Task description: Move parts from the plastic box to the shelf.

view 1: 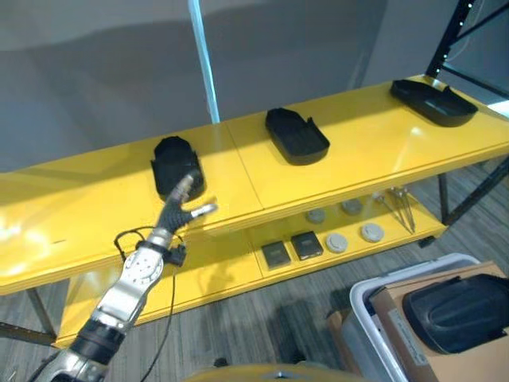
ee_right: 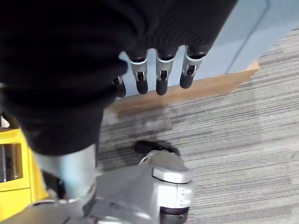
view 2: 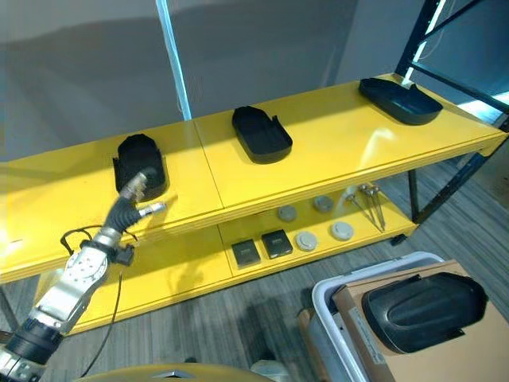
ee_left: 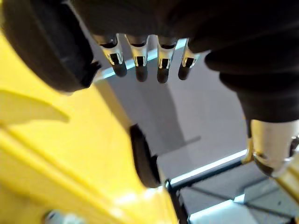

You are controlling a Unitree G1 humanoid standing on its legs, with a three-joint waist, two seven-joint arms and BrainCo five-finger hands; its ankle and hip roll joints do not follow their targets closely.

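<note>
Yellow shelf (view 1: 350,151) runs right across the room, and three black parts are already sitting on its top board: one at the left (view 1: 176,164), one in the middle (view 1: 296,135), one far off at the right end (view 1: 433,101). The left hand (view 1: 181,205) is up at that left-most part now, fingers straight and loose, thumb splayed out to the side, gripping nothing. From the head views its fingertips sit at the near edge of the part, and I can't quite say whether they touch it or hover just short.

Down at the lower right, another black part (view 2: 423,309) lies on a cardboard carton (view 1: 469,360) that stands in the white plastic box (view 2: 334,306). That looks like the next one to go. The right hand (ee_right: 159,77) hangs low beside the body, over the grey carpet (ee_right: 243,116), fingers relaxed and empty.

My read: this is the let-go at the shelf. To do it well, the left hand wants to draw back straight toward the robot and slightly up, so those loose fingers don't drag the part off the front edge. The part sits well in from the edge, which helps. Then swing clear of the lower board with its small pucks (view 1: 371,232) and dark blocks (view 1: 306,245) before reaching for the box.
</note>
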